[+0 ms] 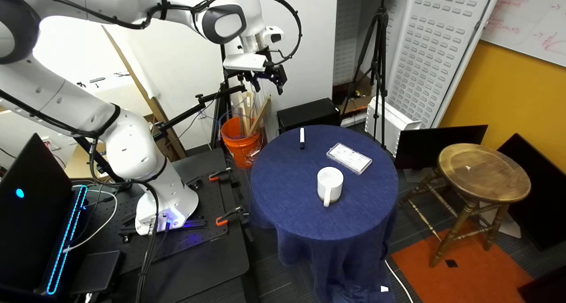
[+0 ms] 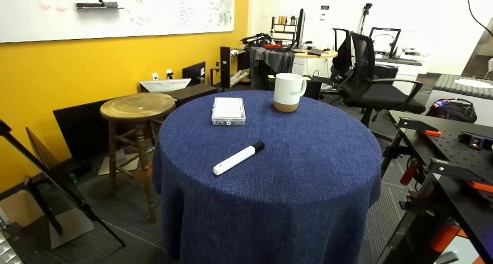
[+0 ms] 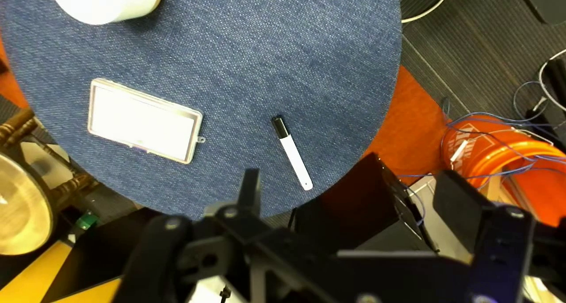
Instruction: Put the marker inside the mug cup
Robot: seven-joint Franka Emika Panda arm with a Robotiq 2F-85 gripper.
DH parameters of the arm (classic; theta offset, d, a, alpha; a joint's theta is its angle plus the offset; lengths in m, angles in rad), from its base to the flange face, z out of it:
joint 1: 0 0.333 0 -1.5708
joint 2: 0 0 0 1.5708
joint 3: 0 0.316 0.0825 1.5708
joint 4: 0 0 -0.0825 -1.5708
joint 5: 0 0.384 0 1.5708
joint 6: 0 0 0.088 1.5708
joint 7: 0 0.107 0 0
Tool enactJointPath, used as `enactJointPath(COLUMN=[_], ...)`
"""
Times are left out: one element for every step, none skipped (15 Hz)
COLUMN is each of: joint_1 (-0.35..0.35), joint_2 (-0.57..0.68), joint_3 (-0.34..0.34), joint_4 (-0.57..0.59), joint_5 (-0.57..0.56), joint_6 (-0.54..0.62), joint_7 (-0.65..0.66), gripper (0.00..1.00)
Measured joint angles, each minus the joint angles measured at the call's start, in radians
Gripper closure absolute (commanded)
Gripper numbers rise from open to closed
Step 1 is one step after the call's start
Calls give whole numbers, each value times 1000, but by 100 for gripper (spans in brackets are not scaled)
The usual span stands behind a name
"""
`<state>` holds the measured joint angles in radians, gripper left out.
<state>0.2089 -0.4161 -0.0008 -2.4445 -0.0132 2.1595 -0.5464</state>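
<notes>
The marker, white with a black cap, lies flat on the round blue-covered table in both exterior views (image 1: 302,136) (image 2: 235,160) and in the wrist view (image 3: 295,159). The mug cup, white with a cork-coloured base and a handle, stands upright on the same table in both exterior views (image 1: 330,183) (image 2: 287,89); the wrist view cuts it off at the top left (image 3: 106,0). My gripper is open and empty, raised high beyond the table's edge (image 1: 269,90). In the wrist view its fingers stand wide apart (image 3: 351,190), with the marker beyond them, untouched.
A flat clear box with a white top lies on the table (image 1: 349,158) (image 2: 228,109) (image 3: 143,119), off to one side of marker and mug. The table (image 1: 287,201) has a round edge. An orange bucket (image 1: 241,143), a black box (image 1: 308,116) and a wooden stool (image 1: 484,172) stand around it.
</notes>
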Motion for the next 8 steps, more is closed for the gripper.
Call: enactJointPath(joint_1=[0, 0, 0, 0, 0, 0, 0, 0], joint_2=[0, -1, -1, 0, 1, 5, 12, 23], joint_3=[0, 0, 0, 0, 0, 0, 0, -1], joint_4=[0, 0, 0, 0, -1, -1, -1, -1], joint_5=[0, 0, 0, 0, -5, -6, -6, -5], joint_6=[0, 0, 0, 0, 0, 0, 2, 13], joint_7=[0, 0, 0, 0, 0, -5, -18, -35], gripper=[0, 0, 0, 0, 0, 0, 0, 0])
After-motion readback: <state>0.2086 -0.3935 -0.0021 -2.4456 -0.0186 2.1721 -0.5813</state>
